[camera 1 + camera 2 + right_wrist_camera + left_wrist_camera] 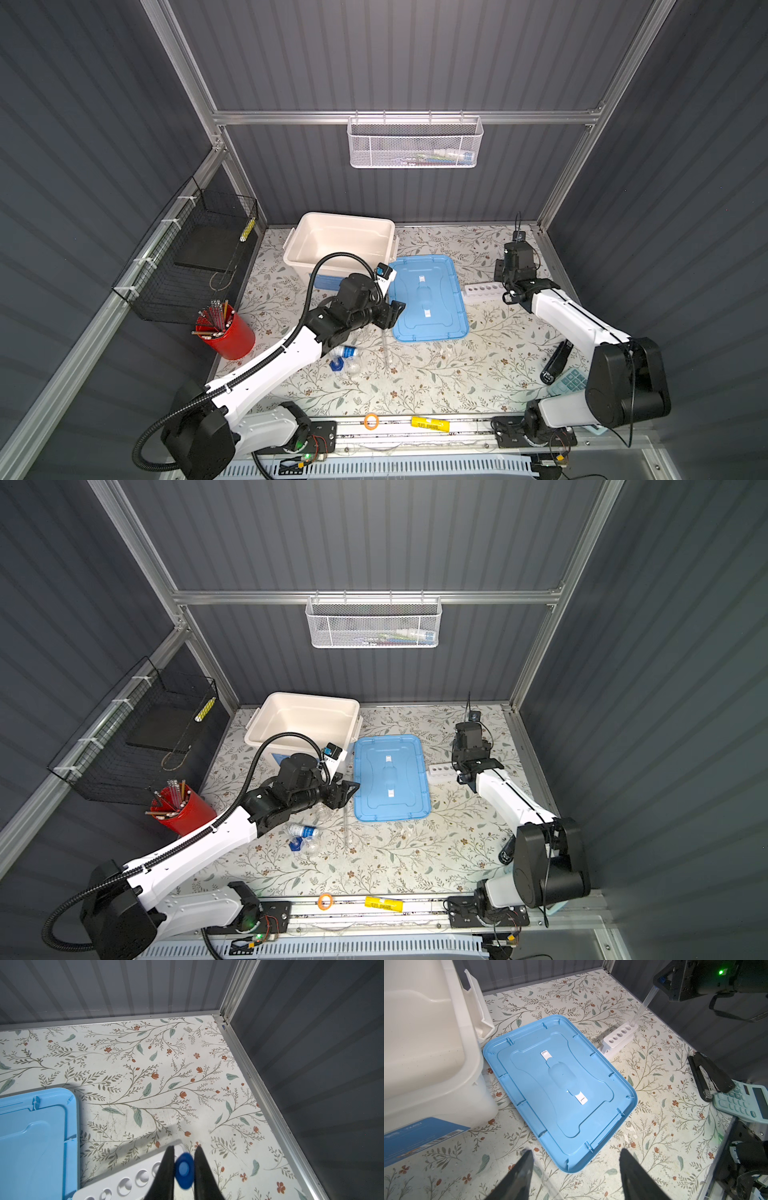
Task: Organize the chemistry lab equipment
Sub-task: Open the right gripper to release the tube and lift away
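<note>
Rack just right of lid; bin behind-left of lid.

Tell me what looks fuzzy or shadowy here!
Right wrist view: the blue cap sits very close to the lens, pinched in the right hand, so it looks soft; a dark shadow lies beside the blue lid. Left wrist view: the left hand looks blurry too.

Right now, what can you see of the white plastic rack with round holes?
The white holed rack is an oblong plastic-looking block with one row of round holes. It stands on the floral tabletop beside the blue lid. A clear blue-capped tube, held by the right gripper, dips into its end hole.
</note>
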{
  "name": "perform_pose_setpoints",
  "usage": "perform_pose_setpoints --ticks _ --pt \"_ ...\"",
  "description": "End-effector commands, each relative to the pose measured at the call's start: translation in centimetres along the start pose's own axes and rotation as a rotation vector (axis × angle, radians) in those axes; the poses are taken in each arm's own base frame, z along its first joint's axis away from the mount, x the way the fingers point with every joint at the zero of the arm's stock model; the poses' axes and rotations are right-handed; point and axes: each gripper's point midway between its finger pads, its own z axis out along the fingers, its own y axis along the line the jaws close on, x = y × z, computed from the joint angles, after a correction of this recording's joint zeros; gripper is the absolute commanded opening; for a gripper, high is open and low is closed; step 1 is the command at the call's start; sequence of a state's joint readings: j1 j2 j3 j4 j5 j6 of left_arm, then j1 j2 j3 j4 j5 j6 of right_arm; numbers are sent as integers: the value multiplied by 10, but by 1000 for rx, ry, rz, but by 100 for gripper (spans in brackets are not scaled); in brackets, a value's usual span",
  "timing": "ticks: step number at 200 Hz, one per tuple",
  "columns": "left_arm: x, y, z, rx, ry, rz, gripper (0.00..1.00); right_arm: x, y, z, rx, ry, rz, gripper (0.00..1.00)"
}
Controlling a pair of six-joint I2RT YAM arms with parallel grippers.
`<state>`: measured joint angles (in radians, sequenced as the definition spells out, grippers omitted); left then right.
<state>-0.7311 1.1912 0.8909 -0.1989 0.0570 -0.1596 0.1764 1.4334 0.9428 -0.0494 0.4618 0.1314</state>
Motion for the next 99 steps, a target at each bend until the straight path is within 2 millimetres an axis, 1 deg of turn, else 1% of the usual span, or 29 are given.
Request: perform_pose_setpoints --ticks 1,56,64,80,99 --pt "-6 3 -9 -16 -18 21 66 5 -2 2 19 5 13 11" --pt "-6 4 -10 -22 -22 25 66 6 -3 1 24 3 14 14" --pt "-6 4 -10 -22 -20 26 66 6 -2 1 22 3 14 17" --pt "-5 4 -11 -27 -20 28 66 6 -2 1 20 3 12 26" --pt "-6 5 -11 -27 -21 29 66 5 -2 0 18 2 12 30"
